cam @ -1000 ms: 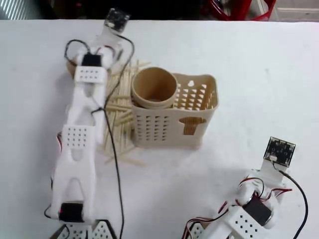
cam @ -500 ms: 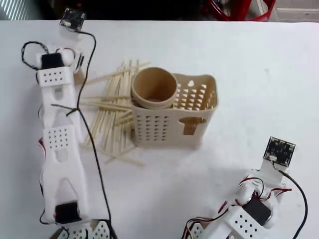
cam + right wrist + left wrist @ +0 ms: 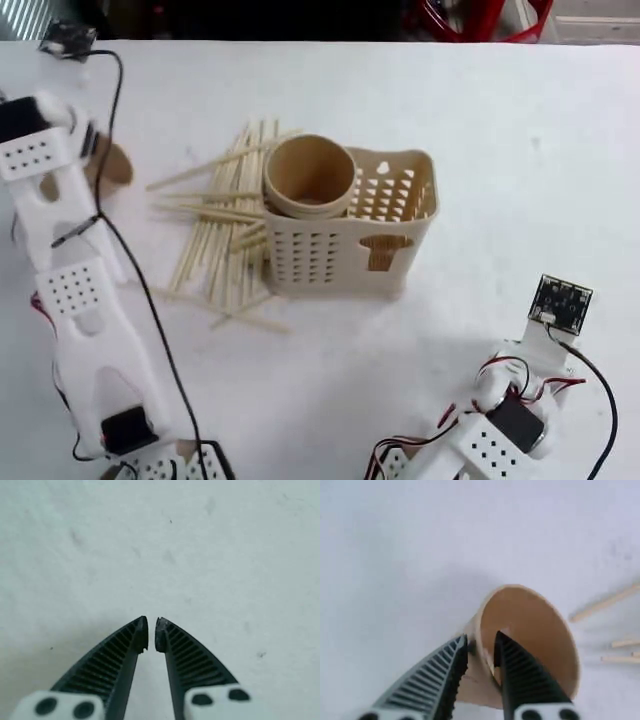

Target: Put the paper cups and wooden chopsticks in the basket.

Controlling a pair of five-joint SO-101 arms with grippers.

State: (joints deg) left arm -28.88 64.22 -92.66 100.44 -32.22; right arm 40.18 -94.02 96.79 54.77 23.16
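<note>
1. Left tool [image 3: 480,647] is clamped on the rim of a paper cup [image 3: 535,625], one finger inside, well away from the basket [image 3: 400,235] on the left arm's side.
2. Right tool [image 3: 151,632] is pinched nearly closed with nothing in it, over bare desk [image 3: 225,540].
3. Wooden chopsticks [image 3: 215,240] lie scattered against that same side of the basket; a second cup [image 3: 308,175] stands inside it.

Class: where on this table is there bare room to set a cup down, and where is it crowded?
Free: the wide table stretch right of the basket, and the strip between the basket's front and the right arm. Crowded: left of the basket, where chopsticks lie scattered toward the paper cup held by the left gripper.
</note>
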